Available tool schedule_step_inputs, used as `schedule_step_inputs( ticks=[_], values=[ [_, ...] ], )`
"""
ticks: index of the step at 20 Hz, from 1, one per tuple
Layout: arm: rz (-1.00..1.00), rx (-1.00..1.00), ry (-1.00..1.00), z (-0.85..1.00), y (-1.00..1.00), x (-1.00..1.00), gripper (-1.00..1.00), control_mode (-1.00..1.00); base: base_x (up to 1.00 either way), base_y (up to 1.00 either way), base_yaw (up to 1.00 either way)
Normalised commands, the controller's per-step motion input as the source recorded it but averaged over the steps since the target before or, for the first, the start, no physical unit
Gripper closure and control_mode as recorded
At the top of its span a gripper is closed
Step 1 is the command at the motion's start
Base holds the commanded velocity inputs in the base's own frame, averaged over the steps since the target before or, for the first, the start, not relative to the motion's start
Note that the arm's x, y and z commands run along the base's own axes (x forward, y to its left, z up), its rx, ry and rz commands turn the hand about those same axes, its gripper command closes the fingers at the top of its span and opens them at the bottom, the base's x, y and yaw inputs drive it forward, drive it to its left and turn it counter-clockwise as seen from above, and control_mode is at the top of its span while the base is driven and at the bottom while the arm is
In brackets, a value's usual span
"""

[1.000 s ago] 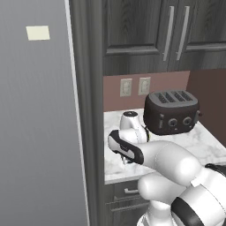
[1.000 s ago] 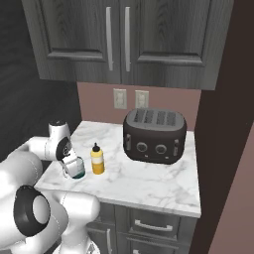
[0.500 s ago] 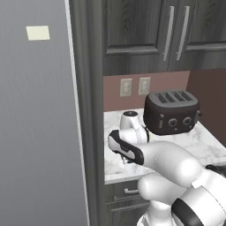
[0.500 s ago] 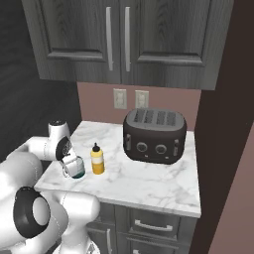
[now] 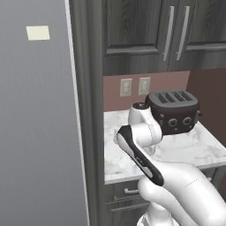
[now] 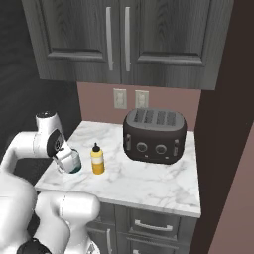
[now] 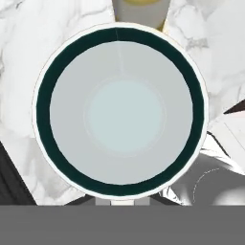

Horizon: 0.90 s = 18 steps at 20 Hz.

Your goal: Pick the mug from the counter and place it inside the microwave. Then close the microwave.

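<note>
The mug (image 6: 73, 161), pale outside and teal inside, is at the left end of the white marble counter (image 6: 149, 181), just left of a yellow squeeze bottle (image 6: 97, 159). My gripper (image 6: 67, 158) comes down on the mug from above and is shut on the mug at its rim. In the hand view the mug (image 7: 122, 112) is seen straight down its mouth, a dark teal ring around a pale floor, with marble counter (image 7: 19, 72) around it. I cannot tell whether its base touches the counter. In the left base view my arm hides the mug. The microwave is out of view.
A dark four-slot toaster (image 6: 155, 135) stands at the back right of the counter, also seen as the toaster (image 5: 174, 111). Dark wall cabinets (image 6: 119, 39) hang overhead. A tall grey panel (image 5: 39, 132) borders the counter on the left. The bottle's cap (image 7: 139, 5) is close to the mug.
</note>
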Motion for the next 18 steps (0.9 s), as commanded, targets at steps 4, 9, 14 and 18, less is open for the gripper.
schedule_step_inputs(
  ticks=[4,9,14,18],
  values=[
    [0.15,0.0,-0.01,0.91,-0.23,-0.71,1.0,-1.0,0.0,0.0,0.0],
    [0.19,-0.01,-0.02,0.68,-0.52,-0.6,1.0,-1.0,0.0,0.0,0.0],
    [0.22,-0.05,-0.01,0.76,-0.72,-0.44,1.0,-1.0,0.0,0.0,0.0],
    [0.2,-0.02,0.0,0.62,-0.49,-0.45,1.0,-1.0,0.0,0.0,0.0]
  ],
)
